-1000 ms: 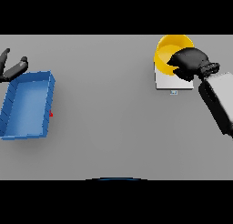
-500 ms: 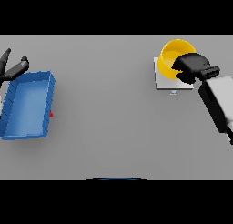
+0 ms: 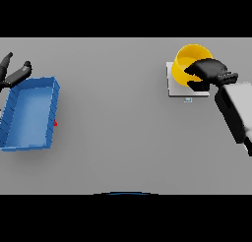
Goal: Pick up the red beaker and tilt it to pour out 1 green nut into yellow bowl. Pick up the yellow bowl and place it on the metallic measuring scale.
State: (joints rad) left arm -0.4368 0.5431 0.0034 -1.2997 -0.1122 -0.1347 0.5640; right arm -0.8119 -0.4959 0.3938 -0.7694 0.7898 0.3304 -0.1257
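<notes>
Gripping yellow bowl, right robot hand, over scale

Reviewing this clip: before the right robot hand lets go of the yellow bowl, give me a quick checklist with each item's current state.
1. Yellow bowl over the metallic measuring scale: ok, it overlaps the plate, reaching past its far edge.
2. Bowl resting flat on the scale: cannot tell from this head view.
3. Right robot hand at the bowl's rim: ok, its fingers curl over the near rim.
4. Green nut inside the bowl: cannot tell, none shows.
5. Left robot hand clear of the action: ok, idle beyond the blue tray.
6. Red beaker: not ok, only a red speck shows beside the tray.
</notes>
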